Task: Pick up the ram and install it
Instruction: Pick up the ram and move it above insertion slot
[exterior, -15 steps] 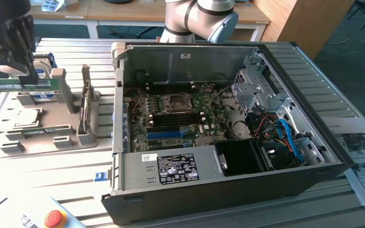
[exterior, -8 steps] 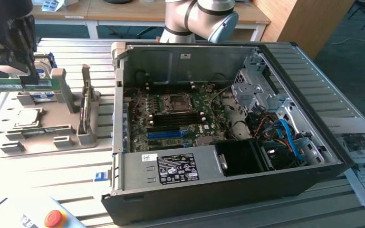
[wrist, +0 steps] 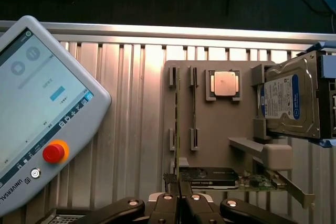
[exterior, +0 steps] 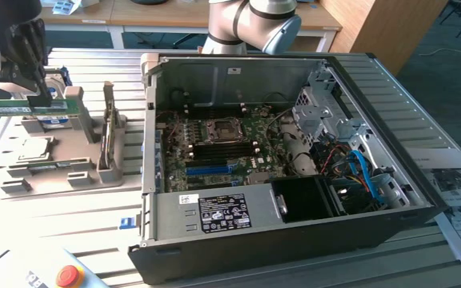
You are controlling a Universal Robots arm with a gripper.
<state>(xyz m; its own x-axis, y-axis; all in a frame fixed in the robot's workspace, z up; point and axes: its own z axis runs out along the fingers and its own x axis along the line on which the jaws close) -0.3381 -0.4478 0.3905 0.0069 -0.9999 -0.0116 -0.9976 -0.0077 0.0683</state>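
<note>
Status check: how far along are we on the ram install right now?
Done: the gripper is shut on the ram, which looks lifted off the grey parts tray. In hand: the ram hangs above that tray, to the exterior view's left of the open computer case. Left: it is not yet in the motherboard's memory slots.

The ram (exterior: 2, 108) (wrist: 177, 124), a long, thin green circuit-board stick, is pinched near one end in the closed hand (wrist: 179, 187), level and standing on its long edge, raised above the grey holder (exterior: 78, 180) on the table (exterior: 22, 228) at the exterior view's left.
</note>
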